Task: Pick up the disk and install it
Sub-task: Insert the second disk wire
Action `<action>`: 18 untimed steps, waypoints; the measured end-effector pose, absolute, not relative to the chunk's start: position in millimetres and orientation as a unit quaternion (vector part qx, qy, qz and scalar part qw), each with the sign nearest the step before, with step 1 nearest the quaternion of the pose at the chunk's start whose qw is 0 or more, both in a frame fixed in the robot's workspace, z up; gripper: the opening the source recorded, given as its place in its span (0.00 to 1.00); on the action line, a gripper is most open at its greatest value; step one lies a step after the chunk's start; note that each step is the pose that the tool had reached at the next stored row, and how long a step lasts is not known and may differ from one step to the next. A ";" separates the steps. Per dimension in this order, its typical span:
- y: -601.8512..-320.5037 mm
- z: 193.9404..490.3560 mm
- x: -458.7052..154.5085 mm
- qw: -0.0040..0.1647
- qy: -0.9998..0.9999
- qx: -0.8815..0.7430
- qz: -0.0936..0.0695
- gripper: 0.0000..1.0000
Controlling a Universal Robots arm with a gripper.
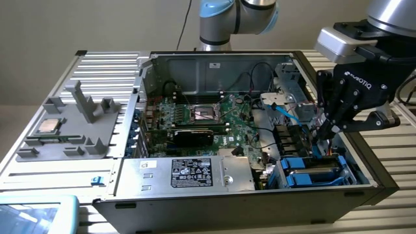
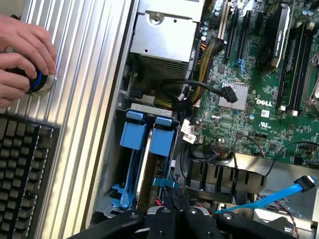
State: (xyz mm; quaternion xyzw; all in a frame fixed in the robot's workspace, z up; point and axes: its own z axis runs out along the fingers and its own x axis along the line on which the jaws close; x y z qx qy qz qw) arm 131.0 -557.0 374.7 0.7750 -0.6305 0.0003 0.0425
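Gripper [image 2: 175, 199] shut over disk [image 2: 149, 164], blue rails, edge-on.

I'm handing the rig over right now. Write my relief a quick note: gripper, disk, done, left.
Gripper: shut, down inside the open computer case, over the drive bay at the exterior view's right.
Disk: on edge in the bay between its blue rails, below the fingertips; a grip on it cannot be confirmed.
Done: disk brought to the bay.
Left: full seating unconfirmed.
Note: a person's hand rests on the table beside the case.
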 end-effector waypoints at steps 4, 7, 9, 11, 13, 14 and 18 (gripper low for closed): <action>-557.0 374.4 131.0 0.043 -0.602 0.798 0.002 0.11; -557.0 374.0 131.0 0.042 -0.580 0.814 0.003 0.11; -557.0 373.8 131.0 0.042 -0.565 0.824 0.004 0.11; -557.0 373.5 131.0 0.042 -0.550 0.834 0.005 0.11; -557.0 373.3 131.0 0.042 -0.534 0.844 0.005 0.11; -557.0 373.2 131.0 0.042 -0.527 0.849 0.006 0.11; -557.0 372.6 131.0 0.042 -0.496 0.867 0.007 0.11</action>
